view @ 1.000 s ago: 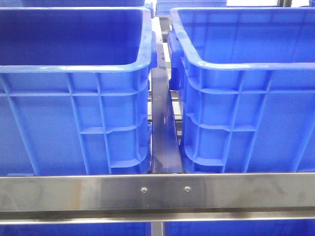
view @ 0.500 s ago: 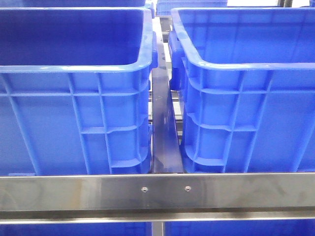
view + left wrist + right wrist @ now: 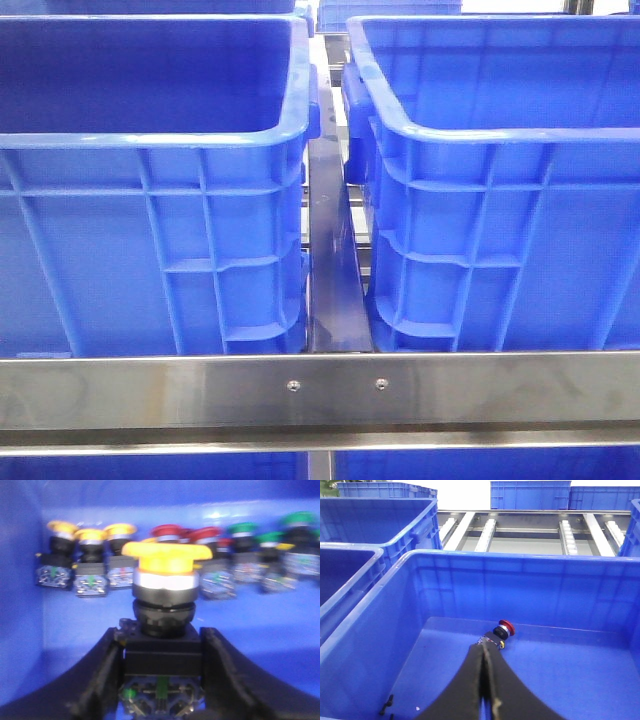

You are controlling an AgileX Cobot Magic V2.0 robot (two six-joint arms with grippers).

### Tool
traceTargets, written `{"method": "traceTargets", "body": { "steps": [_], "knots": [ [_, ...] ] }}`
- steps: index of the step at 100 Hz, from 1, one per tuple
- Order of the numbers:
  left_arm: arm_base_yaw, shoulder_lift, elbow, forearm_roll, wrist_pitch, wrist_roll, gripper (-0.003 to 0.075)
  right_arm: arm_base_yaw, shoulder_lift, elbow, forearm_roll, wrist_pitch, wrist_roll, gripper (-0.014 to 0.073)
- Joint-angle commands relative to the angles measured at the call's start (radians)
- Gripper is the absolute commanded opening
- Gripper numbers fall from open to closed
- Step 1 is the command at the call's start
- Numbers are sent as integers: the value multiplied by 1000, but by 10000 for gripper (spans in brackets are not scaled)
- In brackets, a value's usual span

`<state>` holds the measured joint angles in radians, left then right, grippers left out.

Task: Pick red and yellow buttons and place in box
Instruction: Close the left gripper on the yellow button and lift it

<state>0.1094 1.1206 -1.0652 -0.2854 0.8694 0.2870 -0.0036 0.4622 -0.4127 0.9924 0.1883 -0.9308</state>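
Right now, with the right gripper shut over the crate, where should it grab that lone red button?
Grip the red button across its dark body, below the flared red cap. It lies tipped on the crate floor, cap pointing away from the right gripper, so come straight down with the fingers opened either side of the body. The cap's rim should stop it slipping out.

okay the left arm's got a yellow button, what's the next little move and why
Probably lift it straight up. The left gripper has its jaws shut on the yellow button low inside the crate, with rows of other buttons right behind, so a vertical rise seems safest before travelling.
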Motion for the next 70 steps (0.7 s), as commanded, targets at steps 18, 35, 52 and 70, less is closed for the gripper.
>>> {"method": "traceTargets", "body": {
  "steps": [18, 35, 52, 70],
  "knots": [
    [0, -163, -24, -269, 133, 218, -19, -9, 1, -27, 10, -50, -11, -68],
    [-12, -174, -24, -517, 264, 421, -19, -9, 1, -27, 10, -50, -11, -68],
    [-101, -174, -24, -582, 329, 499, -19, -9, 1, -27, 10, -51, -11, -68],
    [-241, -163, -24, -582, 374, 544, -19, -9, 1, -27, 10, -51, -11, -68]
  ]
}}
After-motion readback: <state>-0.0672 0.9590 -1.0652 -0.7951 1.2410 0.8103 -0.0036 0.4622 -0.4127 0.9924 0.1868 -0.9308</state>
